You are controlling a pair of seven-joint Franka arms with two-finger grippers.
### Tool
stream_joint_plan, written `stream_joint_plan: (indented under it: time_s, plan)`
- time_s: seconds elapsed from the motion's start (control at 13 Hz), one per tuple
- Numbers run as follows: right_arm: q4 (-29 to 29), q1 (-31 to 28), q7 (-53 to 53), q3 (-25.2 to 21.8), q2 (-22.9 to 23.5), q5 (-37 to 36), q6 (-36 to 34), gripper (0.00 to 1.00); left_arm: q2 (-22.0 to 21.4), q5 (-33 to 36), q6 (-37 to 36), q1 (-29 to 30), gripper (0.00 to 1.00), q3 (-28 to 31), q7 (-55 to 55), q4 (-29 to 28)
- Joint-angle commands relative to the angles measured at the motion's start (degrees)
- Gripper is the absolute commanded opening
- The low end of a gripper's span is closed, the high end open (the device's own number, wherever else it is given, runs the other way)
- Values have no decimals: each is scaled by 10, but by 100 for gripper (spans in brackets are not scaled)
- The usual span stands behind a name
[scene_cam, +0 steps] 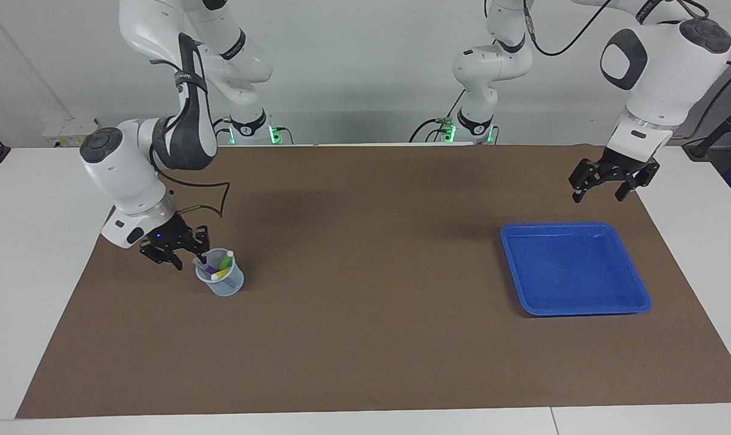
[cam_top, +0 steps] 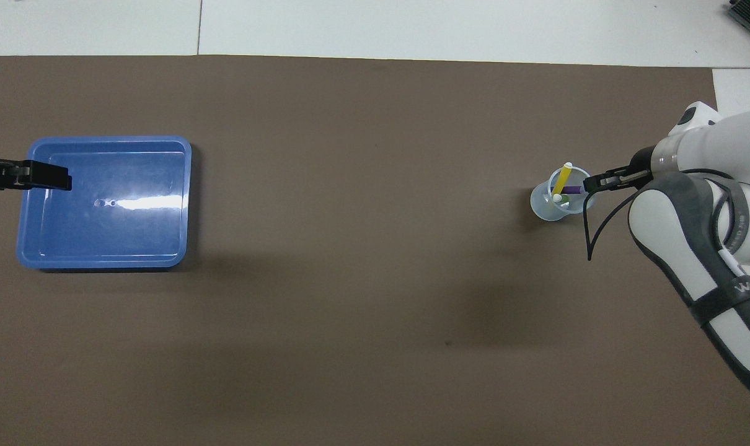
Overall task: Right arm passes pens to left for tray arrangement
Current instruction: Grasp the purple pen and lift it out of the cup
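Three thin marker pens (scene_cam: pixel 217 266), one purple, one bright green and one yellow, stand leaning in a small see-through bluish plastic cup (scene_cam: pixel 222 281) near the right arm's end of the brown table mat (scene_cam: pixel 365 338). The right gripper (scene_cam: pixel 187 251) is at the purple pen's pale tip by the cup's rim, but I cannot tell if its fingers are pinching it. The left gripper (scene_cam: pixel 607 190) waits in the air with fingers spread apart, over the shallow bright blue plastic tray (scene_cam: pixel 637 290); from above it is partly cut off.

High facing camera and steep overhead camera, half a turn apart, sharing the brown mat (scene_cam: pixel 365 338).
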Motion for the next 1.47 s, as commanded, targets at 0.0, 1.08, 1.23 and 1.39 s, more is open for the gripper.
stream_joint_plan:
  time_s: [0.0, 1.08, 1.23, 1.39]
  plan:
    - [-4, 0, -19, 1, -1, 15, 8, 55, -10, 1, 5, 2, 100, -1, 6, -10]
    - [-6, -46, -96, 0, -1, 172, -29, 46, 0, -21, -111, -1, 99, -8, -136, 42]
    - [-7, -46, -97, 0, -1, 172, -31, 45, 7, -28, -129, 0, 98, -8, -153, 54]
    - [-15, -46, -99, 0, 3, 172, -23, 43, 18, -29, -156, 0, 95, -9, -163, 74]
